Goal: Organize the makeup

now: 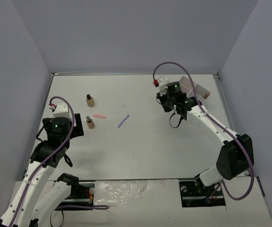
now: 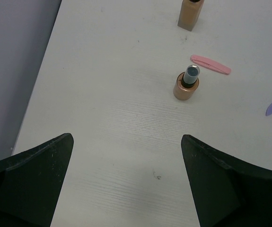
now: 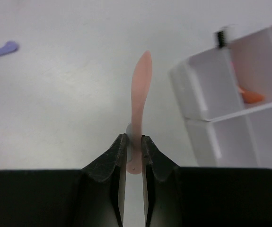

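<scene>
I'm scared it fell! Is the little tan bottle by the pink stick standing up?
Upright: the tan bottle rests on its base, cap on top.

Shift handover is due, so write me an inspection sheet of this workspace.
Surface: white table, matte.
Job's things: far bottle and near bottle upright at left; pink stick and purple stick lying flat; peach stick held; orange piece in the tray.
Clutter: nothing seen.
Hands: left hand open, empty, short of the near bottle; right hand shut on the peach stick beside the tray.
Cables: left cable and right cable, purple, loop off the wrists.
Surroundings: grey walls on three sides.
</scene>
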